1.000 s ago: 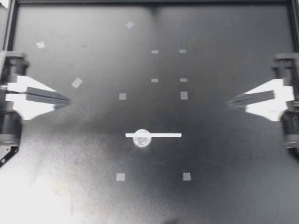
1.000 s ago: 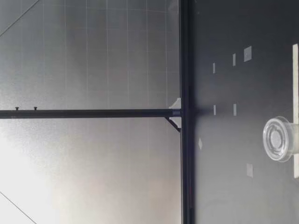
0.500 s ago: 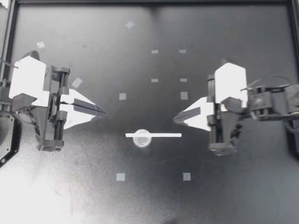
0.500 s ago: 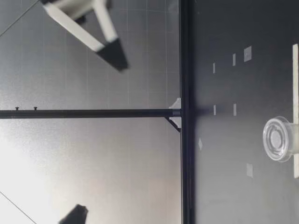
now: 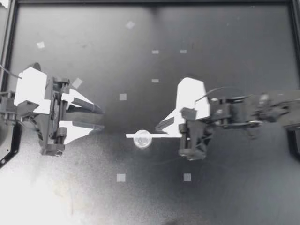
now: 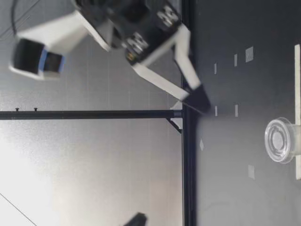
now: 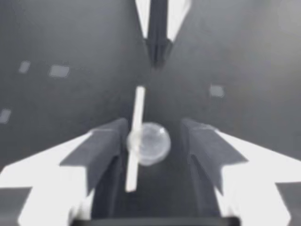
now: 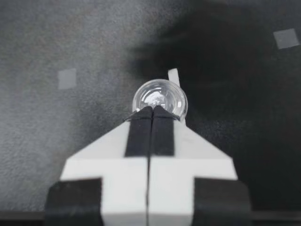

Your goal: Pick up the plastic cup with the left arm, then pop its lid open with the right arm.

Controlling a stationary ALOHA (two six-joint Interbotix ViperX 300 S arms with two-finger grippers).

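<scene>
1. Top view: the clear dish (image 5: 142,139) sits on the white strip (image 5: 161,135) near the middle of the worktop (image 5: 234,197); the strip probably marks its spot.
2. The right jaws, clenched and empty, hang just right of the dish, tips aimed at it.
3. The left jaws, released, stand well left, framing the dish.
4. Farther off lie tape squares (image 5: 123,97).

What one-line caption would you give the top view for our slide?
Left gripper open and right gripper shut, both facing a small clear cup on a white strip.

The cup (image 5: 142,139) sits on the strip (image 5: 161,135), between left pincer (image 5: 102,119) and right pincer (image 5: 158,126).
</scene>
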